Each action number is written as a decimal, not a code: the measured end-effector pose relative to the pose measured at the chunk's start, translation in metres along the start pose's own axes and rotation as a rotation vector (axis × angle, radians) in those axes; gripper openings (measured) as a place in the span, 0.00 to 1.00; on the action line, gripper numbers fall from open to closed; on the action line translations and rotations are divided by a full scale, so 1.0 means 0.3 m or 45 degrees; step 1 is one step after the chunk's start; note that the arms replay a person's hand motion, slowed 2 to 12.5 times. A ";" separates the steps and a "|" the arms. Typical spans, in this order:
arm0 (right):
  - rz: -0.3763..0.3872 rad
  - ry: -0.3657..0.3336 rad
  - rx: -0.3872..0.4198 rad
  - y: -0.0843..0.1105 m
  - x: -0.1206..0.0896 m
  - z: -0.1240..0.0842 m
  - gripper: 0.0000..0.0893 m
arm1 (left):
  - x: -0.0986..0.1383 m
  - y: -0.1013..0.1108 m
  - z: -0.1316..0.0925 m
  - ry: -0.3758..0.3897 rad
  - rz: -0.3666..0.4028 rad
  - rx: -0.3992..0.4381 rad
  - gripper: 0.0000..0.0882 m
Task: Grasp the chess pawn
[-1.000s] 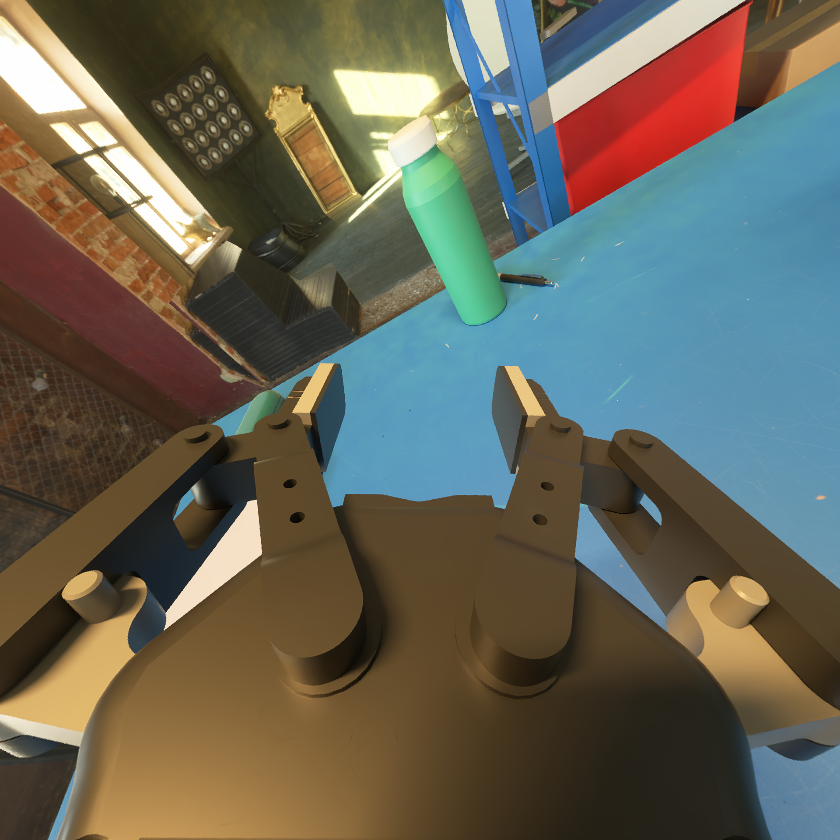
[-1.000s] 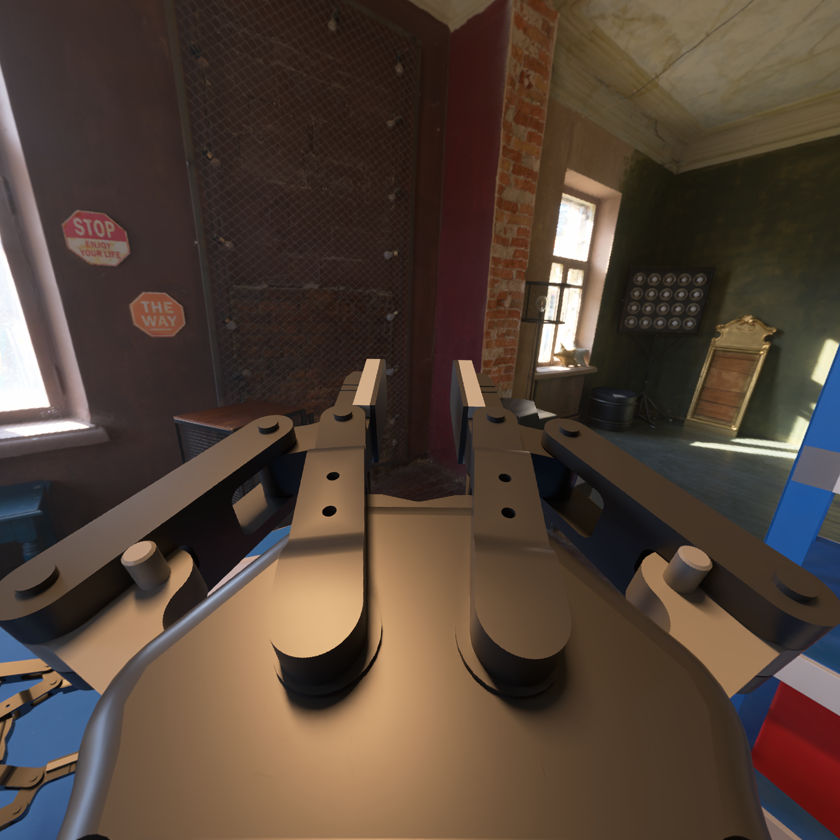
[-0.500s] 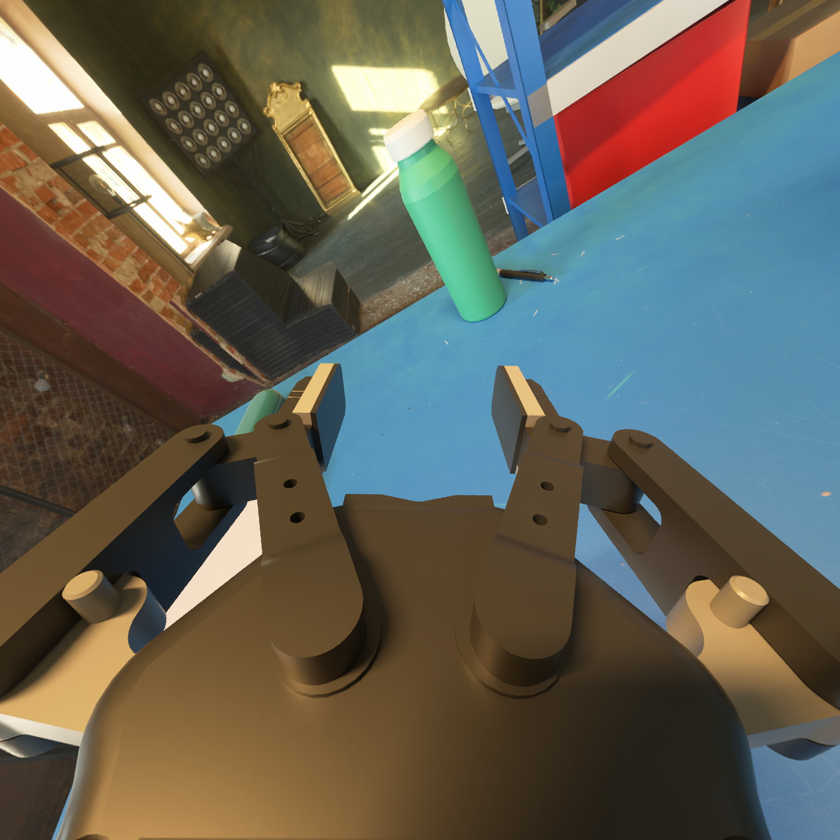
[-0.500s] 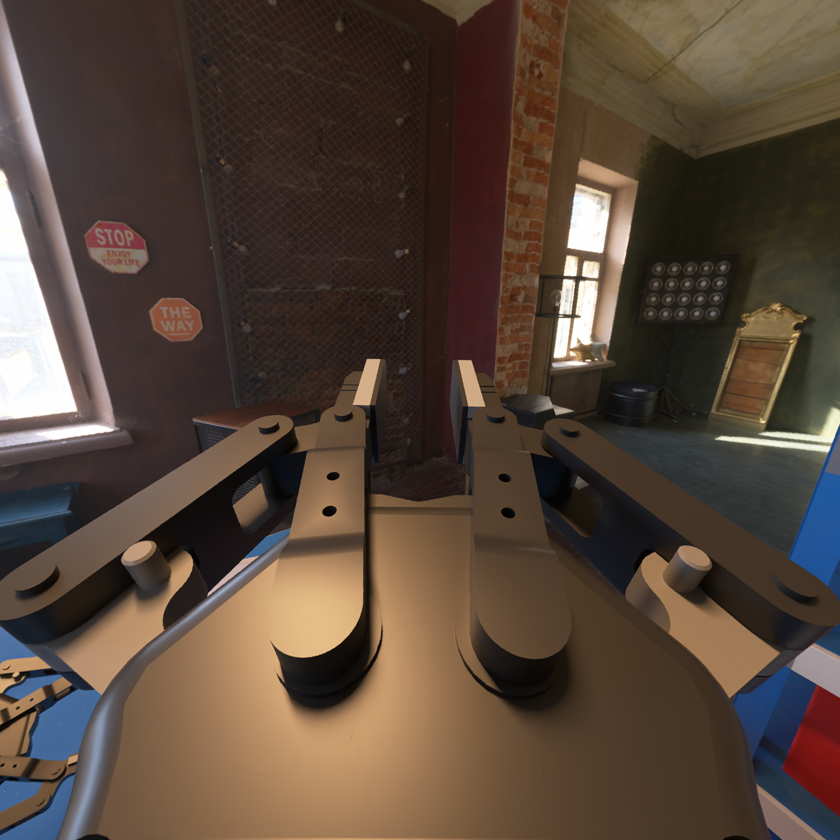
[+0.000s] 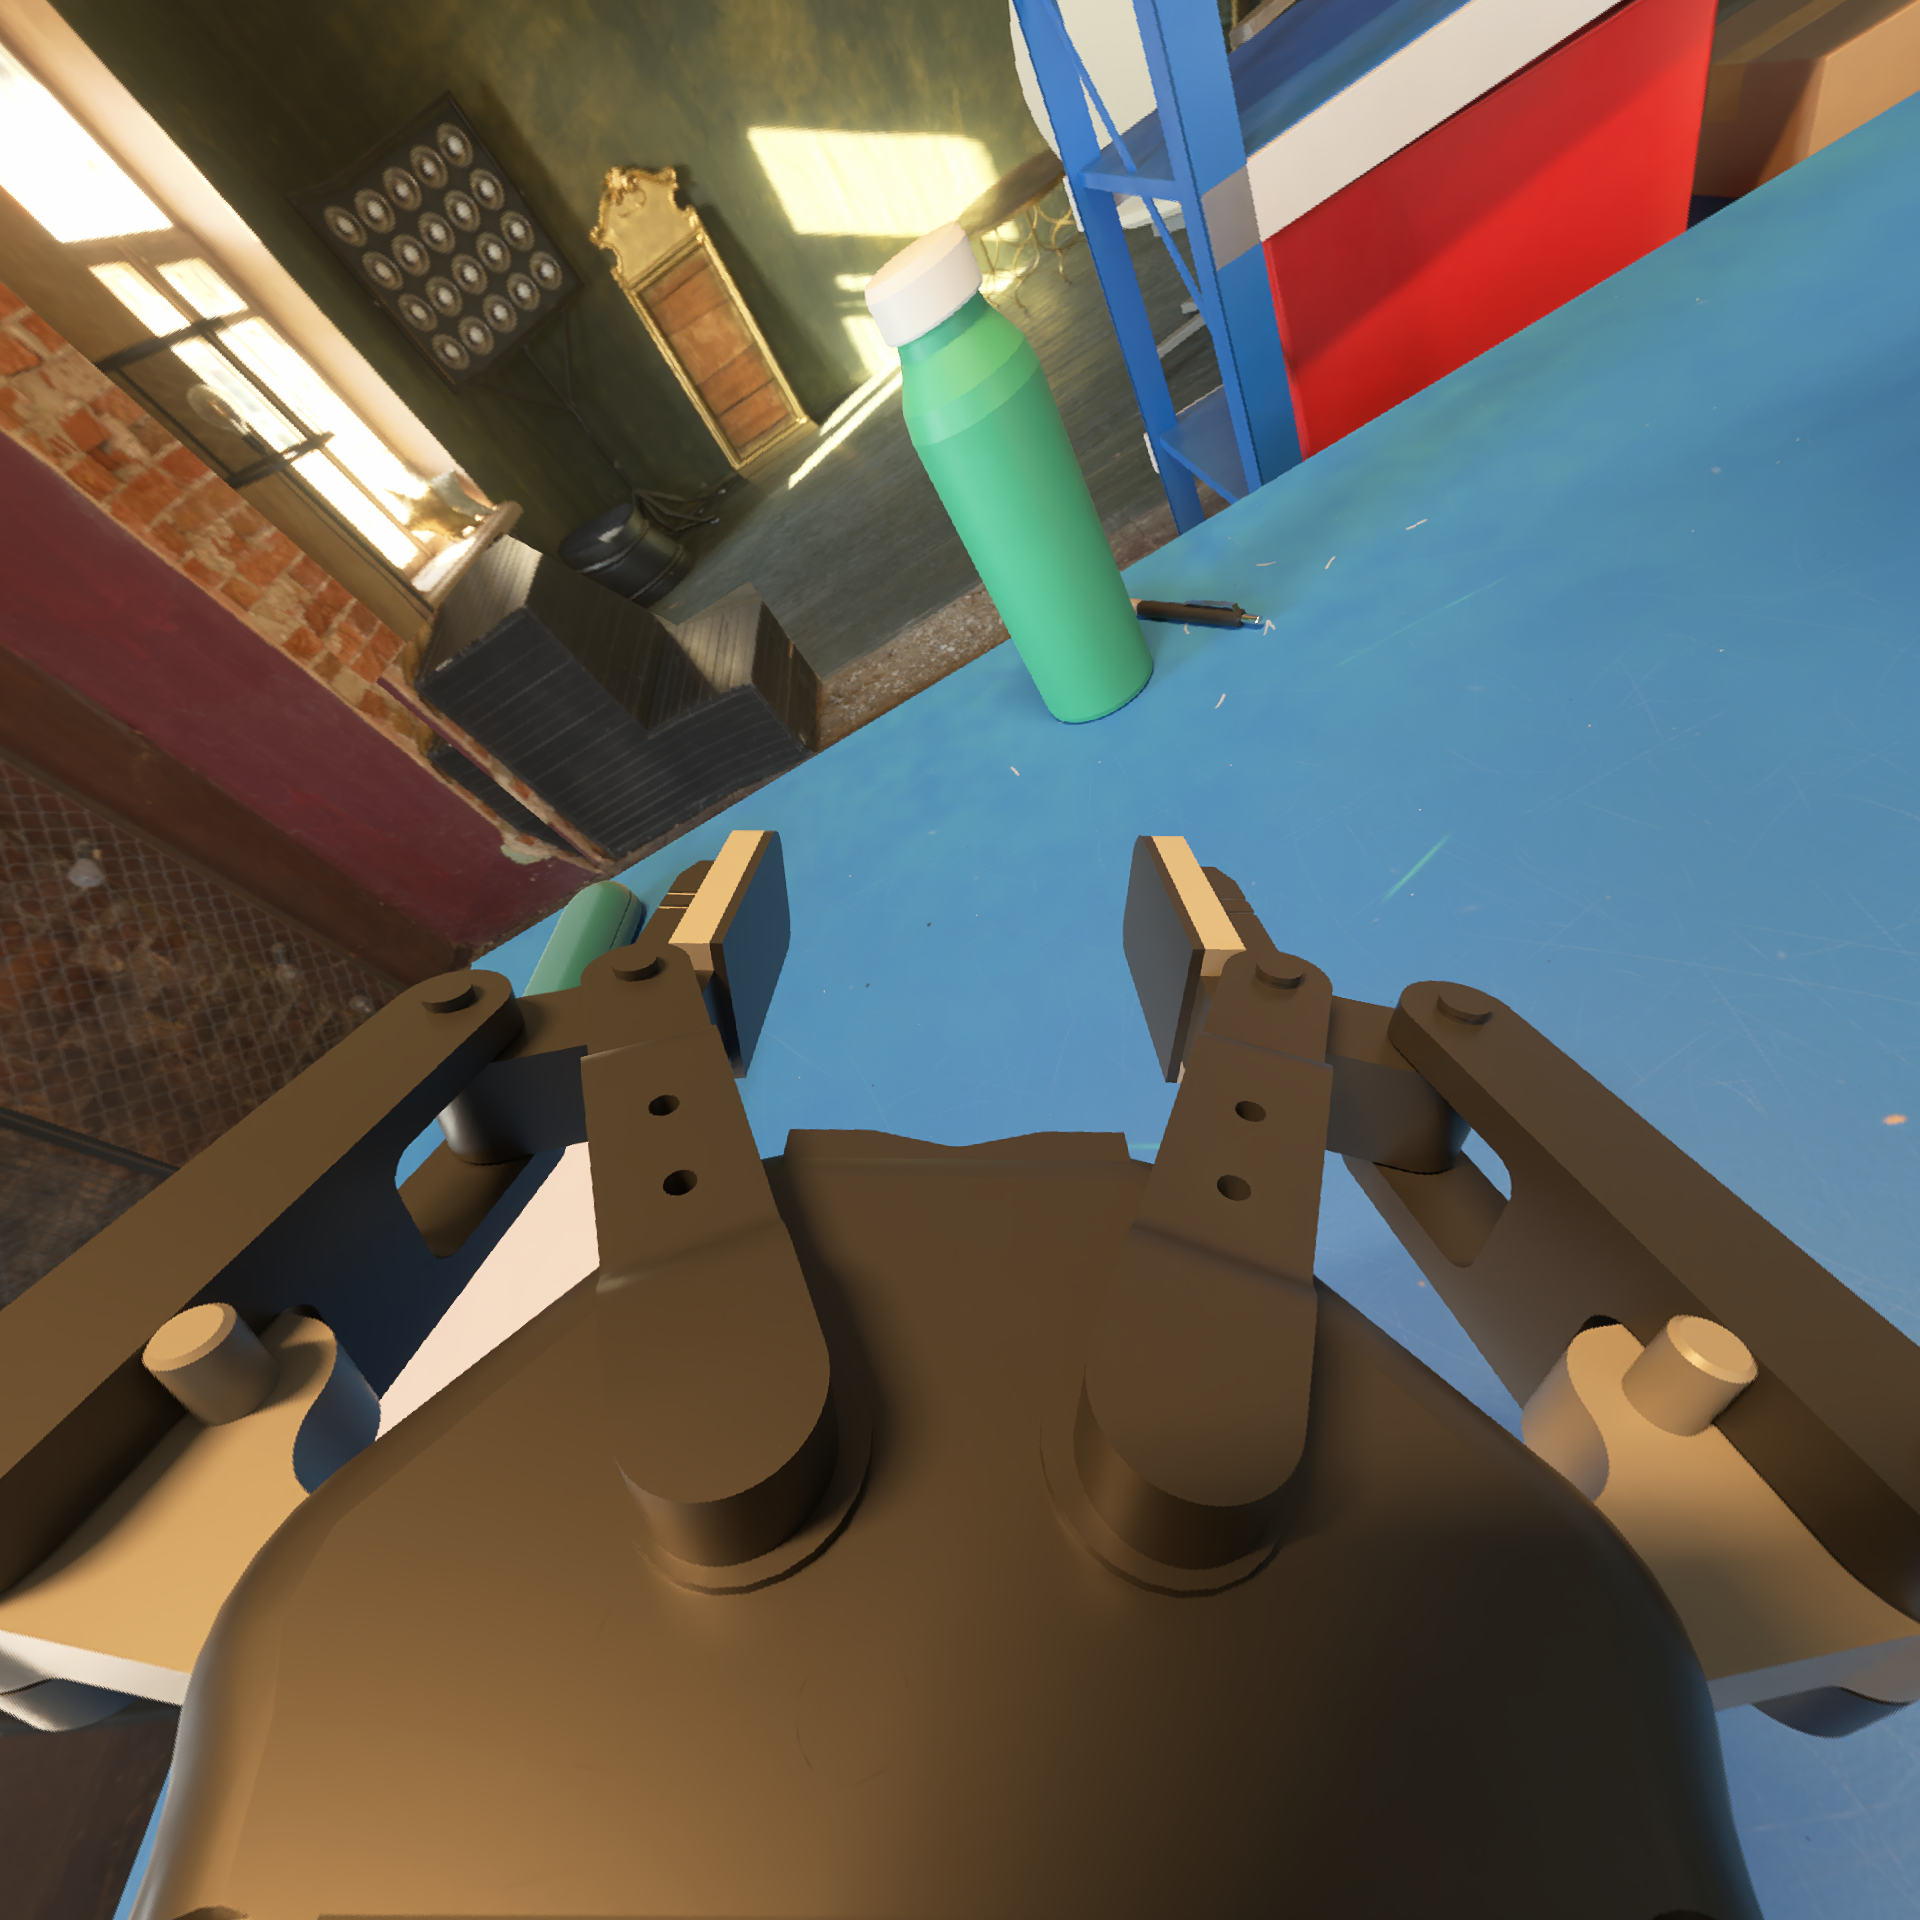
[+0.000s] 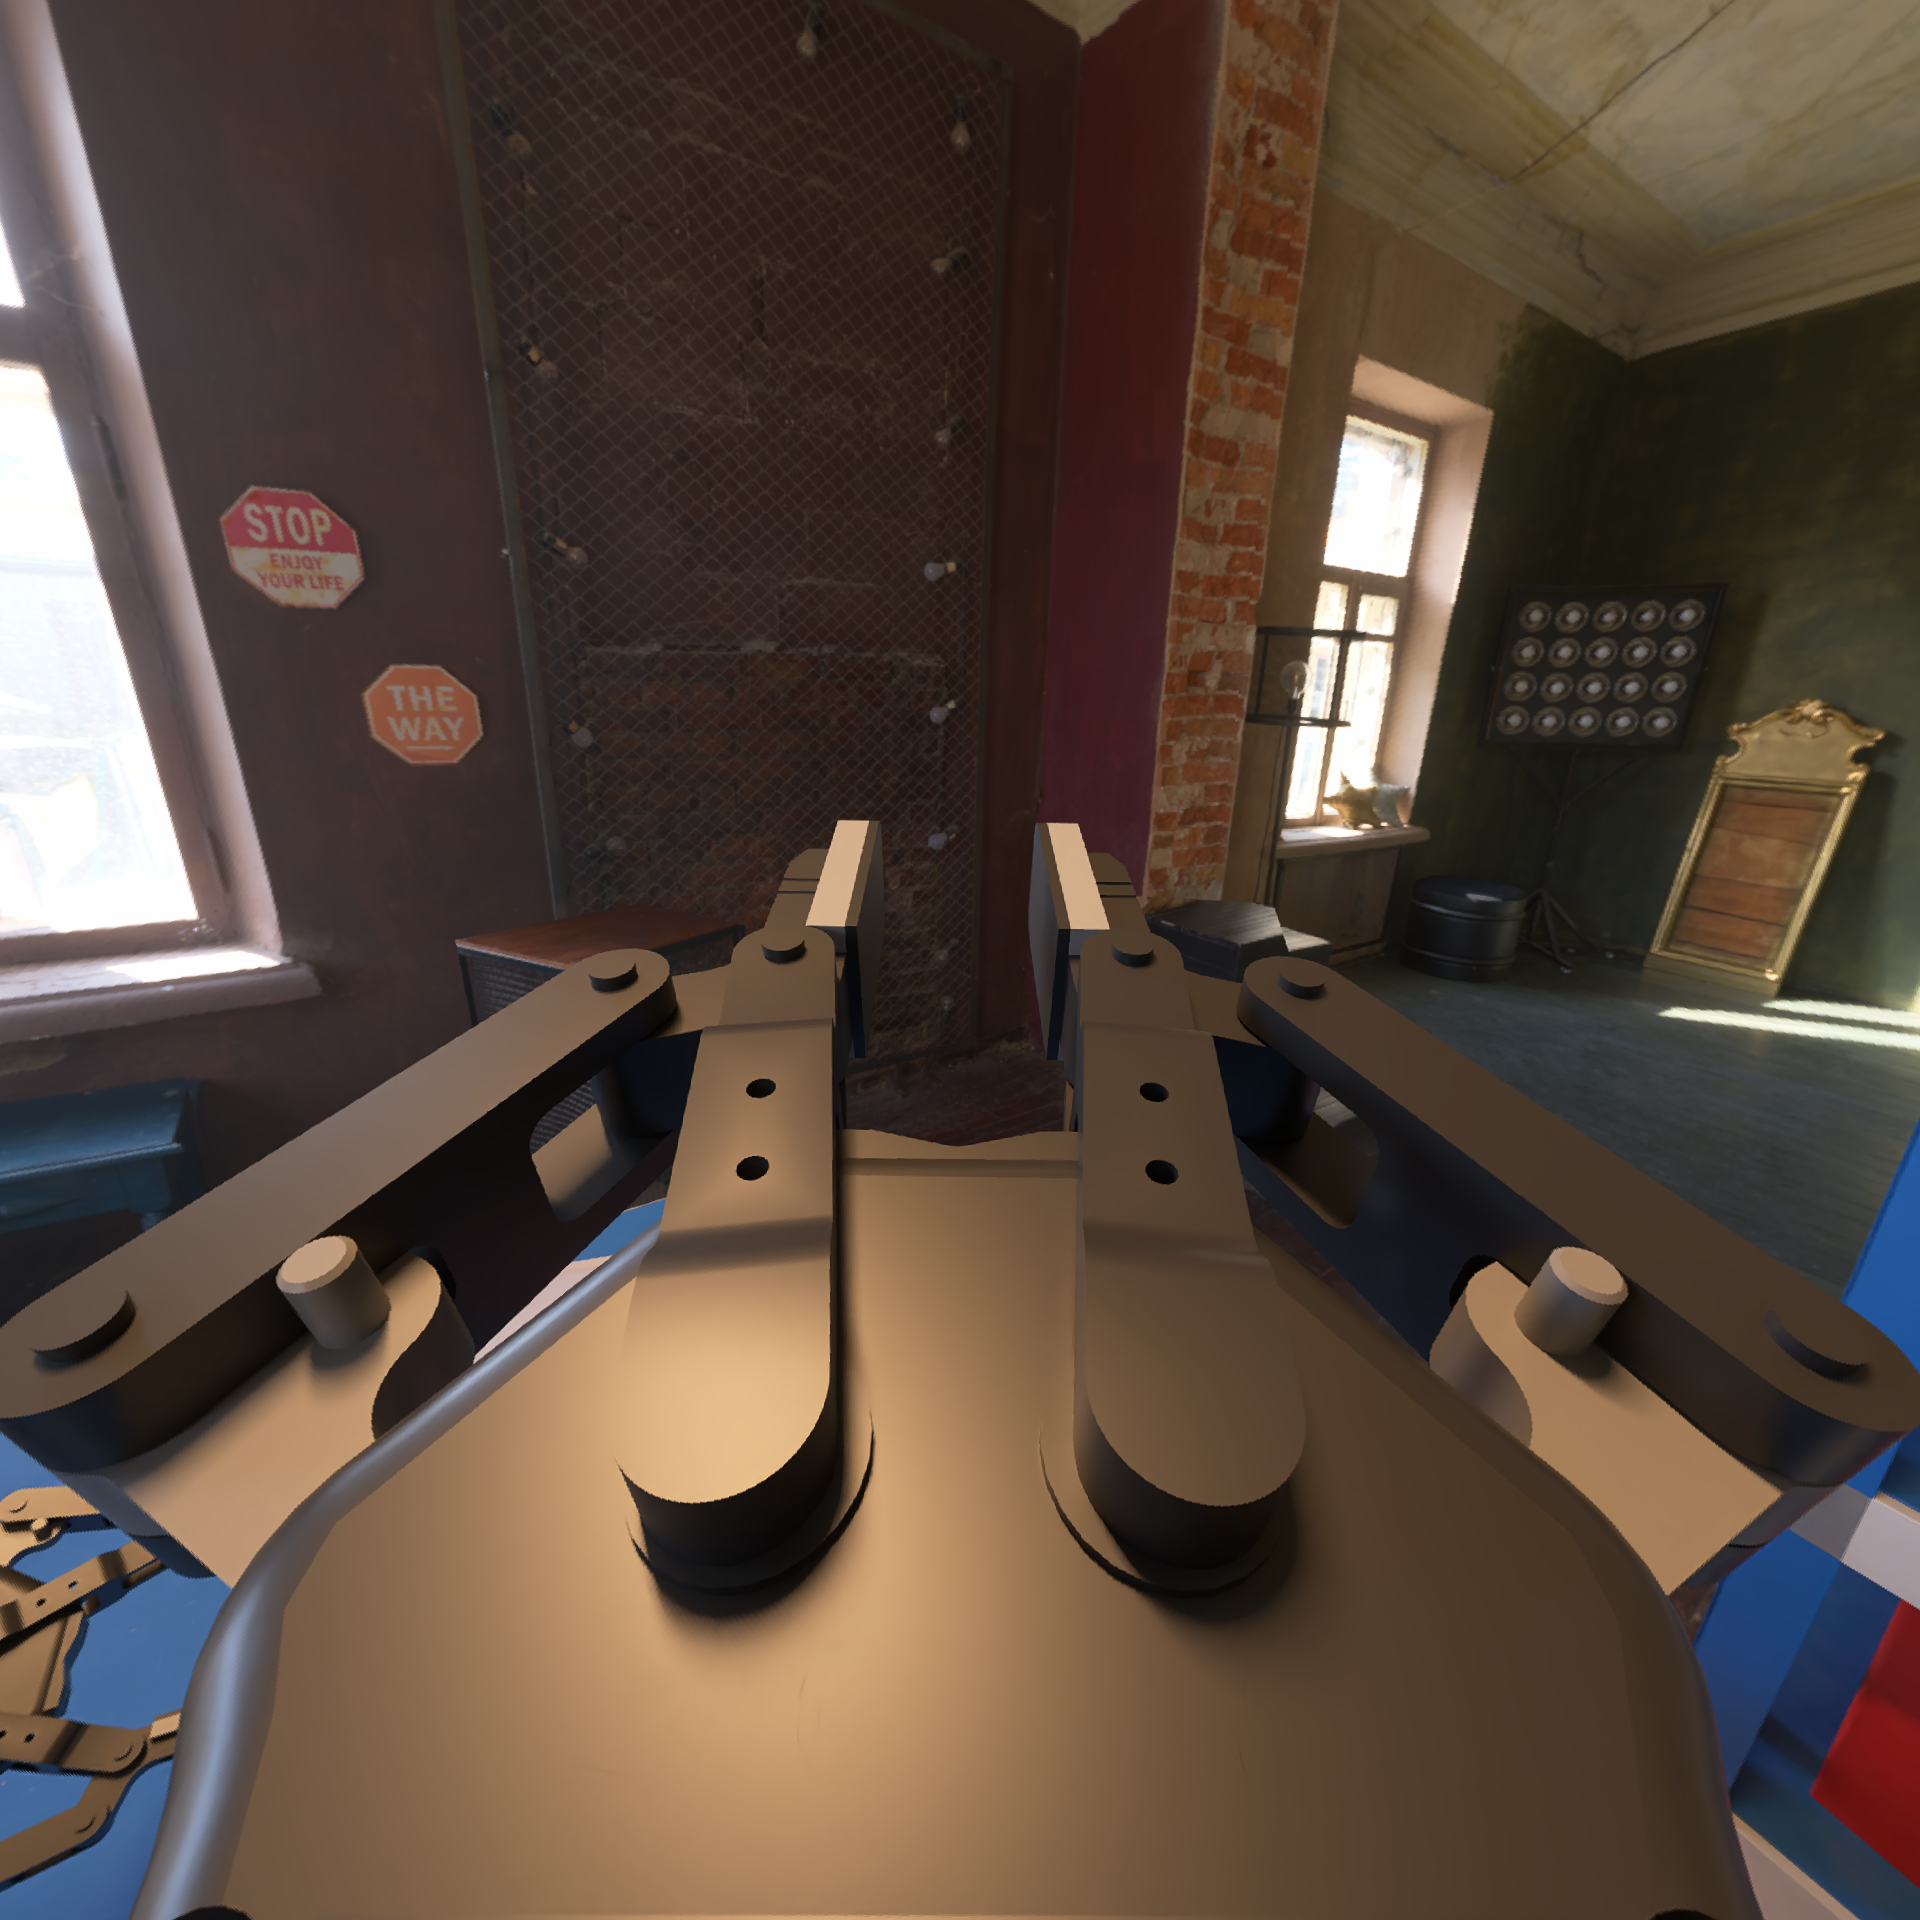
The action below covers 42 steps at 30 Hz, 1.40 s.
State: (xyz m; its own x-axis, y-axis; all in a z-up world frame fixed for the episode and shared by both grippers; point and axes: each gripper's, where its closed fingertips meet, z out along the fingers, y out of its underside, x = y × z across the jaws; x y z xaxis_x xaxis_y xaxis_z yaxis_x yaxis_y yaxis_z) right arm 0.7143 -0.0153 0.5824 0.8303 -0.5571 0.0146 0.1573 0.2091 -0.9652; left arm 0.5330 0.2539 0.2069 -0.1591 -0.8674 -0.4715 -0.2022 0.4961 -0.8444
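Note:
No chess pawn shows in either view. My left gripper [image 5: 951, 868] is open and empty, low over the blue table [image 5: 1507, 831], with bare tabletop between its fingers. My right gripper [image 6: 956, 868] is raised and looks across the room at a mesh-covered wall. Its jaws stand a narrow gap apart and nothing shows between them. The links of the other gripper [image 6: 52, 1662] show at the bottom left of the right wrist view, over the blue table [image 6: 613, 1236].
A tall green bottle [image 5: 1023, 499] with a white cap stands near the table's far edge, with a dark pen [image 5: 1195, 613] lying beside it. A small green cylinder [image 5: 582, 935] lies behind my left finger. A blue and red rack [image 5: 1455, 260] stands beyond the table.
The right wrist view has swung a little to the left, so the wall signs and window slid right. The left view barely shifted. Neither gripper's jaws moved.

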 end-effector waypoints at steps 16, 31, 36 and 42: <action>-0.019 -0.041 -0.016 0.029 -0.028 0.050 0.29 | 0.000 0.016 0.012 -0.007 0.008 -0.023 0.66; -0.042 -0.065 -0.020 0.033 -0.057 0.097 0.29 | -0.004 0.026 0.019 -0.012 0.012 -0.035 0.66; -0.044 -0.076 -0.021 0.032 -0.068 0.111 0.29 | -0.005 0.028 0.020 -0.013 0.012 -0.038 0.66; -0.050 -0.084 -0.019 0.029 -0.079 0.125 0.29 | -0.005 0.031 0.023 -0.012 0.012 -0.042 0.66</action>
State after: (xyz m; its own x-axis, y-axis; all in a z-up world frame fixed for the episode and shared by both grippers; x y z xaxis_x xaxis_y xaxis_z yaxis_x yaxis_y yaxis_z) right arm 0.7160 0.0299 0.5835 0.8572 -0.5102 0.0693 0.1827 0.1756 -0.9674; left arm 0.5379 0.2596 0.1981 -0.1518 -0.8629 -0.4821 -0.2324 0.5053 -0.8311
